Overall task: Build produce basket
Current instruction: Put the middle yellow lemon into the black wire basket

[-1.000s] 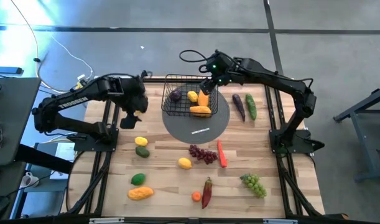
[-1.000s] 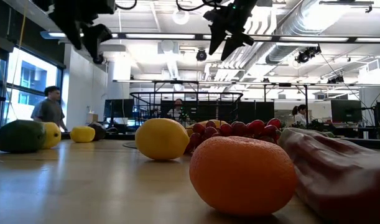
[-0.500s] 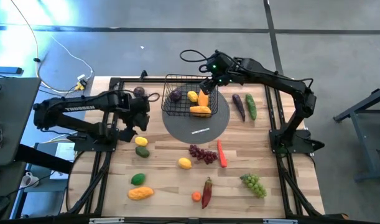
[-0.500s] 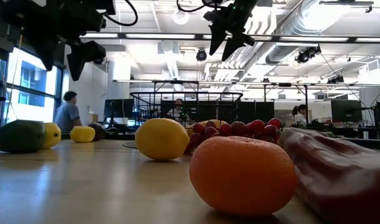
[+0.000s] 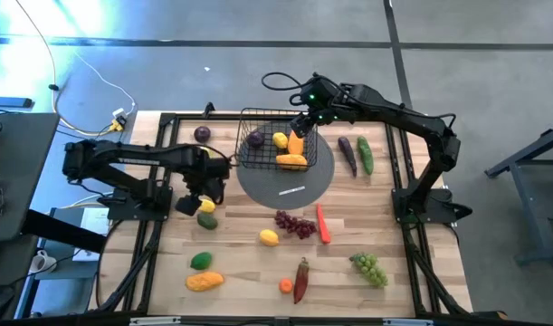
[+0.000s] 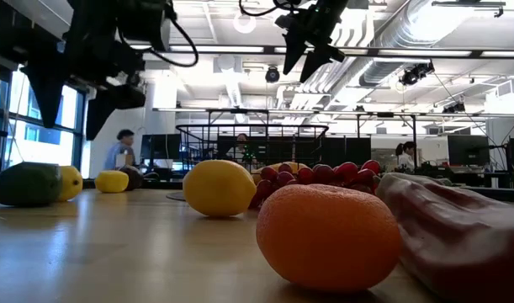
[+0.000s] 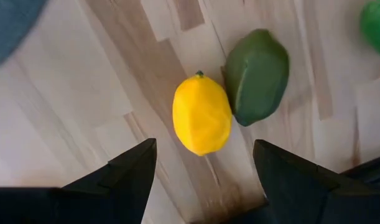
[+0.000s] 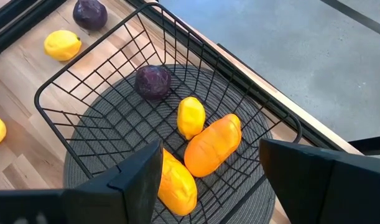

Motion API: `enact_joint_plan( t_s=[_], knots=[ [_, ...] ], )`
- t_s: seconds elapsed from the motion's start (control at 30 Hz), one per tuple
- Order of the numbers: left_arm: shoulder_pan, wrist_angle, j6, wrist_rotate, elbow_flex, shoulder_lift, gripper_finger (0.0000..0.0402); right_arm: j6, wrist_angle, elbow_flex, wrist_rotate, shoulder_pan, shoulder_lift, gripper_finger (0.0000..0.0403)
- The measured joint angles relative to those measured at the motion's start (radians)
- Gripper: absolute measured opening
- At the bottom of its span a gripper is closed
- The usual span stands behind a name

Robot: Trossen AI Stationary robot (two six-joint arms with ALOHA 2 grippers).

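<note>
The black wire basket (image 5: pixel 269 149) stands on a round grey mat (image 5: pixel 299 186) at the table's far middle. It holds a purple plum (image 8: pixel 152 82), a lemon (image 8: pixel 191 116) and two orange fruits (image 8: pixel 213 144). My right gripper (image 8: pixel 208 186) hangs open above the basket's right side, touching nothing. My left gripper (image 7: pixel 202 180) points down, open, just above a yellow lemon (image 7: pixel 202 115). That lemon lies on the wood beside a green fruit (image 7: pixel 256 76), at the table's left (image 5: pixel 206 207).
Loose produce lies on the table: a plum (image 5: pixel 202 134) far left, an eggplant (image 5: pixel 348 154) and cucumber (image 5: pixel 365 154) far right. Purple grapes (image 5: pixel 296 224), a lemon (image 5: pixel 269 237) and a carrot (image 5: pixel 322 224) lie mid-table. A mango (image 5: pixel 204 281), a red pepper (image 5: pixel 300 279) and green grapes (image 5: pixel 370 268) lie near the front.
My left gripper has come down and toward the table's near edge, from beside the basket's left to just over the yellow lemon, turning a little on the way. Its fingers have stayed open. In the room behind, a person has walked to the right.
</note>
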Motion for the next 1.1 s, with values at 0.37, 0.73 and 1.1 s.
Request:
enact_joint_plan(
  t_s=[0.37, 0.73, 1.1],
  knots=[
    [-0.016, 0.001, 0.001, -0.045, 0.0, 0.123, 0.0258, 0.0, -0.002, 0.0, 0.0, 0.0, 0.0, 0.0248],
    [-0.04, 0.012, 0.001, -0.045, 0.0, 0.197, 0.0259, 0.006, -0.004, 0.0, 0.0, 0.0, 0.0, 0.0248],
    [-0.094, 0.034, -0.006, -0.075, 0.0, 0.278, 0.0259, 0.006, -0.007, 0.0, 0.0, 0.0, 0.0, 0.0248]
  ],
)
